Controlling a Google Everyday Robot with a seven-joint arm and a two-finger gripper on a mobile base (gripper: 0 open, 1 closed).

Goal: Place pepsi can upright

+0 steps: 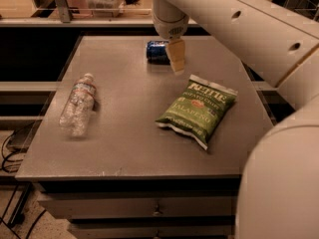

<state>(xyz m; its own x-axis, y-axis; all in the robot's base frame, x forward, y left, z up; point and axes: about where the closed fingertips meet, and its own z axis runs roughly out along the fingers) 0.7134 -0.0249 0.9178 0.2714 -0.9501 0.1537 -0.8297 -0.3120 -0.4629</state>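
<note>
Lying on its side near the far edge of the table (129, 148), the pepsi can (156, 51) is not gripped. The gripper (177, 66) hangs pointing down just at the can's right end. It is open; whether it touches the can, I cannot tell. A green chip bag (197, 108) lies nearer, and a water bottle (77, 105) lies well apart on the left.

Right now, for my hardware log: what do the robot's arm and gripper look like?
The arm is cream-white, with thick rounded links and small dark round holes along one link. The gripper, hanging beside the pepsi can, is pale tan under a round white wrist. No cables show.
</note>
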